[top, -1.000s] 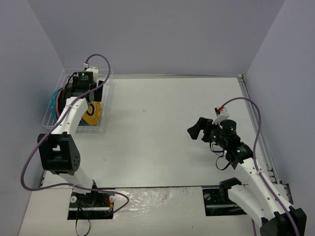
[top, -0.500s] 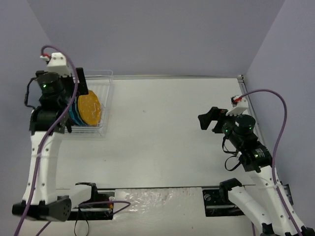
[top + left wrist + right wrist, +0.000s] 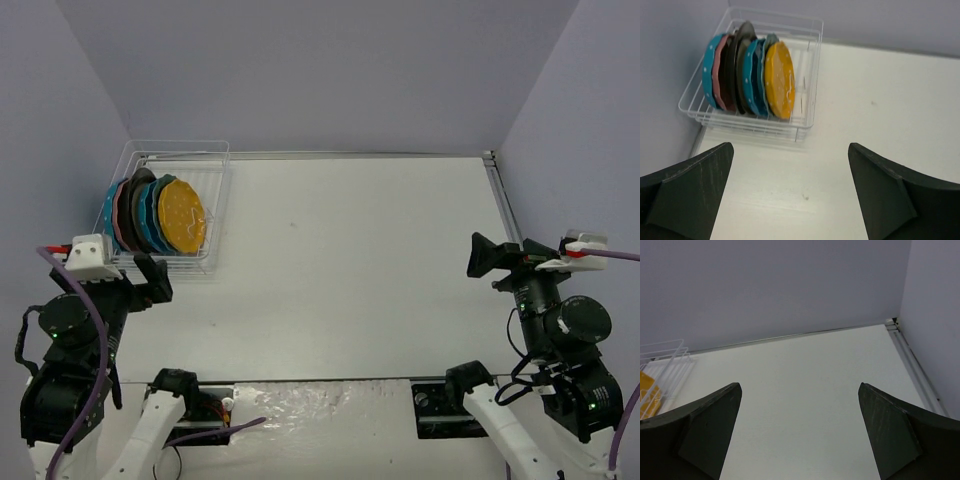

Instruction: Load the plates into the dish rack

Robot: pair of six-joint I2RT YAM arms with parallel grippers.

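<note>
The dish rack [image 3: 217,172] stands at the far left of the table, against the left wall. Several plates stand upright in it in a row: the dotted yellow plate [image 3: 182,218] at the right end, blue and teal ones behind it, dark-rimmed ones in the middle, a pink one and a bright blue plate [image 3: 105,215] at the left end. The left wrist view shows the rack [image 3: 812,37] and the yellow plate [image 3: 780,80] ahead. My left gripper [image 3: 152,277] [image 3: 790,146] is open and empty, raised near the rack's front. My right gripper [image 3: 505,255] [image 3: 799,385] is open and empty at the right.
A metal rail [image 3: 508,225] runs along the table's right edge. Grey walls close in the left, back and right sides. The arm bases [image 3: 185,405] [image 3: 455,398] sit at the near edge. The right wrist view catches the rack's corner [image 3: 670,360].
My left gripper has withdrawn from the rack and pulled back towards the near edge. My right gripper has drawn back to the right and near side. The plates stay in the rack.
</note>
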